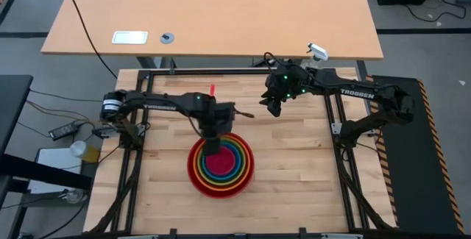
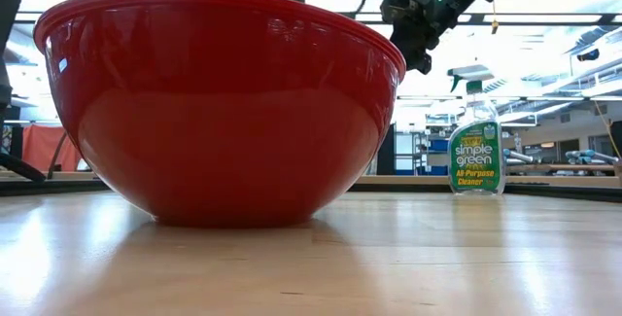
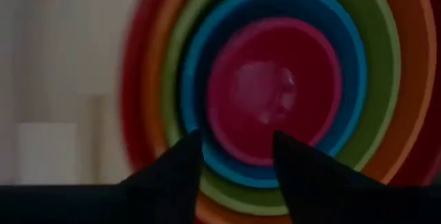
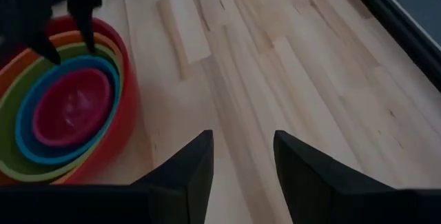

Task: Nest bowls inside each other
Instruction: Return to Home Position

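Five bowls sit nested on the wooden table, near its front middle: the red bowl (image 1: 190,168) outermost, then orange (image 4: 14,69), green (image 3: 375,79), blue (image 3: 344,27) and the pink bowl (image 3: 269,86) in the centre. The red bowl (image 2: 219,102) rests on its base. My left gripper (image 1: 212,148) hangs open just over the stack's far side, fingers pointing down with the pink bowl's rim showing between them (image 3: 238,151). My right gripper (image 1: 274,109) stands open above bare table beyond the stack and just to its right, nothing between its fingers (image 4: 241,148).
A green spray bottle (image 2: 476,146) stands at the table's far right edge. Black frame rails (image 1: 335,132) border the tabletop. Bare wood (image 4: 296,79) lies to the right of the stack. A second table (image 1: 221,11) stands beyond the far edge.
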{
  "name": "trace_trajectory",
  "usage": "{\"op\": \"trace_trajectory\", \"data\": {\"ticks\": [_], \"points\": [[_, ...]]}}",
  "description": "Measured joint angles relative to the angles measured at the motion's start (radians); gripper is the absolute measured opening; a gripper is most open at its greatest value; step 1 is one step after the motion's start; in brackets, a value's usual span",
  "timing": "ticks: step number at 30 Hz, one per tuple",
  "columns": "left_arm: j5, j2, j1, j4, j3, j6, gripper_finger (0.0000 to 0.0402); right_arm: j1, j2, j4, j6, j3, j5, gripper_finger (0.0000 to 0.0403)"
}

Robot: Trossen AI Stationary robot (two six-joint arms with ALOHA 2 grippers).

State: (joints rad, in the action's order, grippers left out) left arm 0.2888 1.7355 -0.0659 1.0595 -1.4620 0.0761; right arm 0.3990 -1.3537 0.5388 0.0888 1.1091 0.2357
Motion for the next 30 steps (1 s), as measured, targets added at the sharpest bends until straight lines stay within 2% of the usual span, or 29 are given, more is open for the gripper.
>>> {"op": "trace_trajectory", "data": {"ticks": [3,7,10,14,18,23,30], "points": [[-0.056,-0.054,-0.016,-0.009,0.000,0.000,0.0210,0.010,0.015,-0.007,0.000,-0.001,0.012,0.0159],[-0.151,-0.213,-0.033,-0.173,0.074,0.021,0.0219,0.021,0.075,-0.072,0.000,-0.003,-0.007,0.0159],[-0.172,-0.360,-0.058,-0.325,0.195,0.068,0.0207,0.044,0.138,-0.125,0.028,-0.051,-0.004,0.0159],[-0.244,-0.545,-0.097,-0.500,0.347,0.147,0.0184,0.067,0.266,-0.262,0.099,-0.212,0.001,0.0159],[-0.312,-0.708,-0.138,-0.673,0.489,0.206,0.0161,0.111,0.401,-0.509,0.225,-0.412,0.016,0.0159],[-0.349,-0.896,-0.175,-0.863,0.683,0.267,0.0139,0.239,0.507,-0.768,0.407,-0.614,0.058,0.0159],[-0.384,-1.147,-0.209,-0.951,0.877,0.302,0.0104,0.380,0.622,-0.811,0.499,-0.709,0.147,0.0145]]}}
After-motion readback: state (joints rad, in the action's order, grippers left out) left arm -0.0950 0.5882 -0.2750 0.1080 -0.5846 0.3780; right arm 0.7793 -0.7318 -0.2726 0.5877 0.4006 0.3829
